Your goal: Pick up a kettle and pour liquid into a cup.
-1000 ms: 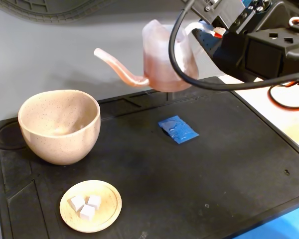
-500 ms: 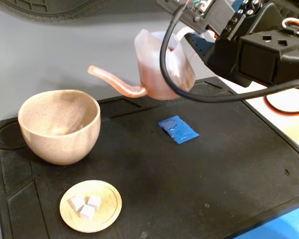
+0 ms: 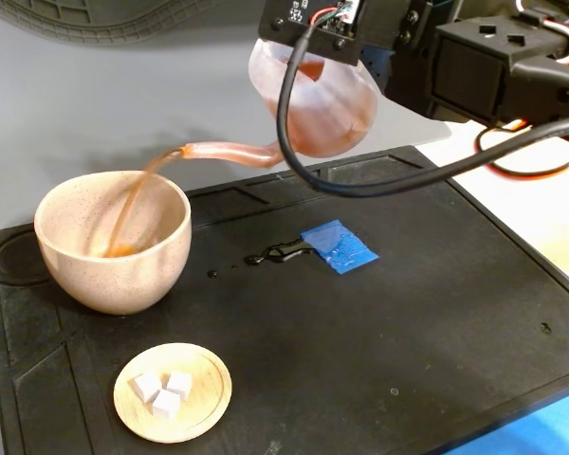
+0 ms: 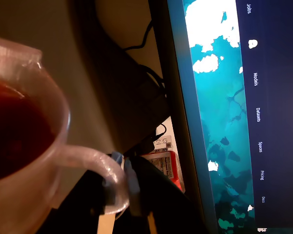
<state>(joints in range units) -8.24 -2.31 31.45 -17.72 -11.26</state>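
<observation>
1. A black work mat [image 3: 379,341] covers most of the tabletop [image 3: 95,104], which is grey behind the mat; a pale strip of surface shows past the mat's right edge in the fixed view.
2. The cup [image 3: 114,270] stands on the mat near its left end. In front of the cup, nearer the camera, lies a small wooden dish [image 3: 173,392] holding three white cubes [image 3: 163,391].
3. To the right of the cup, a blue scrap [image 3: 339,246] lies flat on the mat, with a small puddle [image 3: 280,253] touching its left corner.
4. In the wrist view the background is a lit monitor [image 4: 219,97] showing a blue-green picture, with dark cables beside it and a red box [image 4: 166,163] at its foot.
5. The kettle [image 3: 315,104] hangs in the air above and to the right of the cup, tipped so that its spout [image 3: 223,152] reaches over the cup's rim.
6. A stream of liquid [image 3: 133,204] runs from the spout tip into the cup and pools at the bottom; more fills the kettle's body [image 4: 14,126].
7. The gripper [image 4: 121,181] has its jaws closed narrowly on the kettle's loop handle [image 4: 105,165], as the wrist view shows.
</observation>
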